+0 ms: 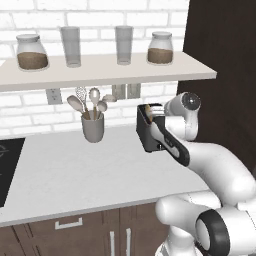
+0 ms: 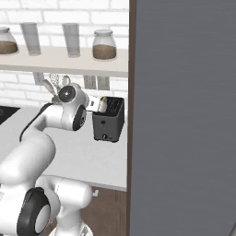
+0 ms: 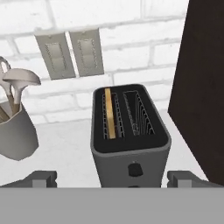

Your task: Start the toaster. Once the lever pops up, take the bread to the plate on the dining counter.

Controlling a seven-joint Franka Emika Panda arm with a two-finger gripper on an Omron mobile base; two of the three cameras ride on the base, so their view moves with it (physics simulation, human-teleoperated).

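The dark grey toaster (image 3: 131, 144) stands on the white counter by the brick wall, close in front of my hand. A thin tan slice of bread (image 3: 110, 113) sits upright in its left slot, and the right slot holds nothing. A small round knob (image 3: 134, 169) is low on its front. My gripper (image 3: 113, 180) is open, its fingertips (image 3: 41, 178) spread wide on either side of the toaster's front, touching nothing. From the base the toaster (image 1: 145, 131) is partly behind my forearm, with the bread (image 1: 148, 113) poking out on top. The toaster (image 2: 109, 120) stands just beyond my hand. The plate and the dining counter are out of view.
A grey utensil cup (image 1: 93, 127) stands left of the toaster. A shelf (image 1: 100, 70) with jars and glasses hangs above. A tall dark cabinet (image 3: 205, 87) rises close on the toaster's right. A black cooktop (image 1: 7, 165) lies at the far left.
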